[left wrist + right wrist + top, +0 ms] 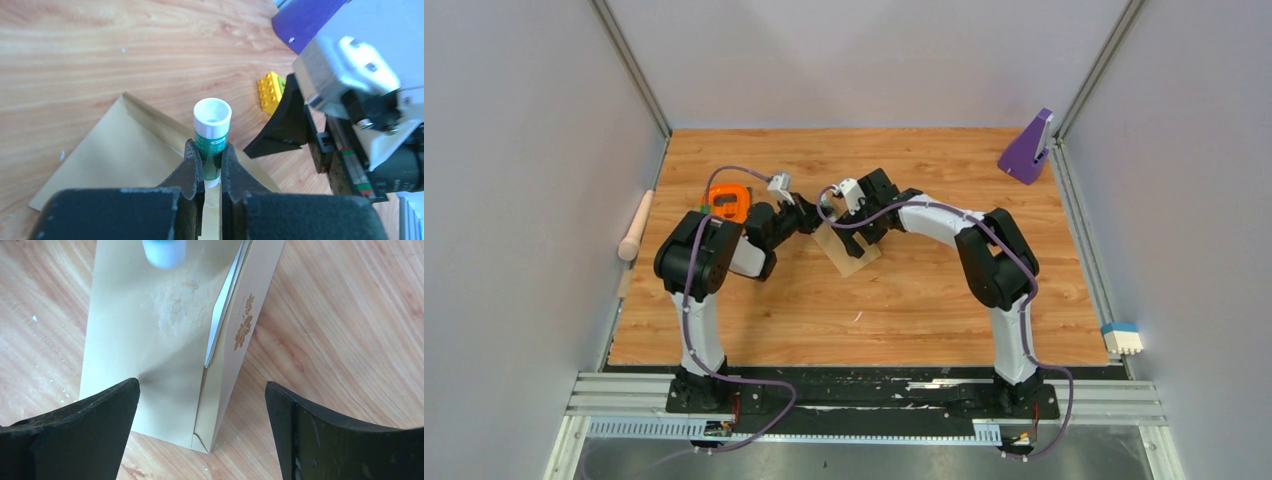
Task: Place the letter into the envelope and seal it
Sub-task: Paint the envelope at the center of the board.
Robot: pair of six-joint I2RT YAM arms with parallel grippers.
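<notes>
Envelope [140,340] lay flat on the tabletop [350,315], unsealed, the letter [220,320] already inside with its white edge showing. Left gripper [211,155] clamped a glue stick [212,125] over it; right gripper [201,390] hovered, spread wide. Gluing and closing apparently remained.

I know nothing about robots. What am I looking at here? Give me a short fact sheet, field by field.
Surface: wooden table
Envelope: tan, lying flat on the table between the two arms
Letter: white edge showing inside the envelope
Left gripper: shut on a green and white glue stick, its tip over the envelope; contact unclear
Right gripper: open, above the envelope, holding nothing
Seal: envelope not visibly closed
Nearby: yellow toy brick
</notes>
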